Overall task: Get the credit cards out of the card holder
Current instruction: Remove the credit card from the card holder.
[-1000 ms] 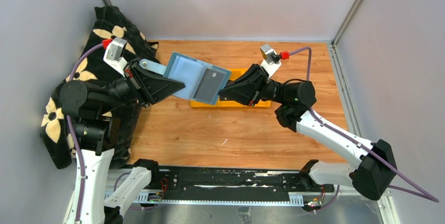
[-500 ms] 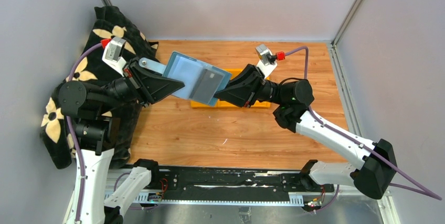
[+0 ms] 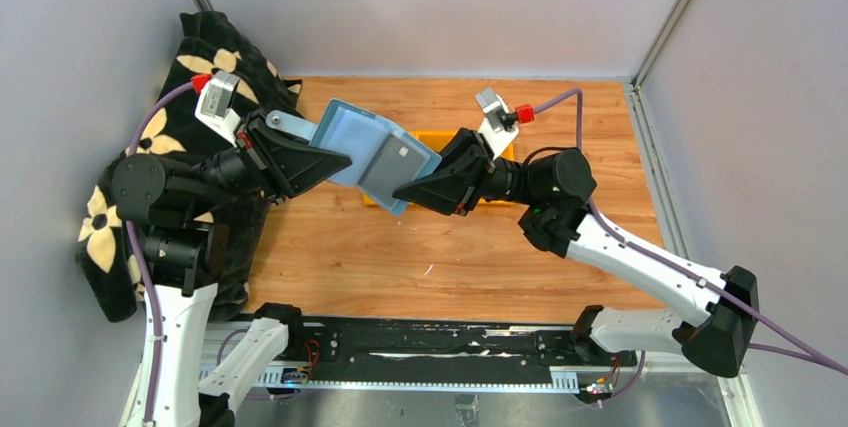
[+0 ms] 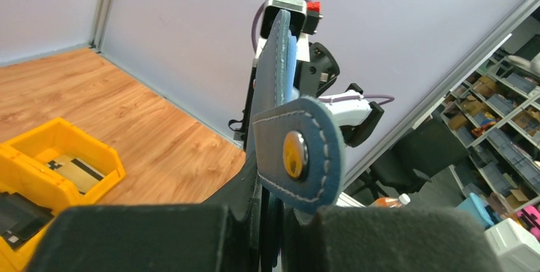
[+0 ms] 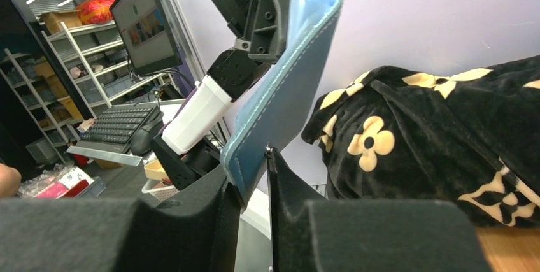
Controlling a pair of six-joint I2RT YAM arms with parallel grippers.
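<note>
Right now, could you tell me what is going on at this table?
The left claw holds the teal card holder open in the air above a yellow bin. The right claw has its fingers parted around the holder's lower corner, next to a grey card sitting in its pocket. That card has not yet been pulled out.

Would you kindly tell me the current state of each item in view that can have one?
Teal-blue folding card holder: unfolded, held in the air.
Strap tab with round snap: unfastened.
Silvery-grey plastic credit card: tucked in the holder.
Left gripper: fingers shut on the holder.
Right gripper: fingers astride the holder's lower corner, grip unclear.
Yellow plastic bins: on the table, holding flat items.
</note>
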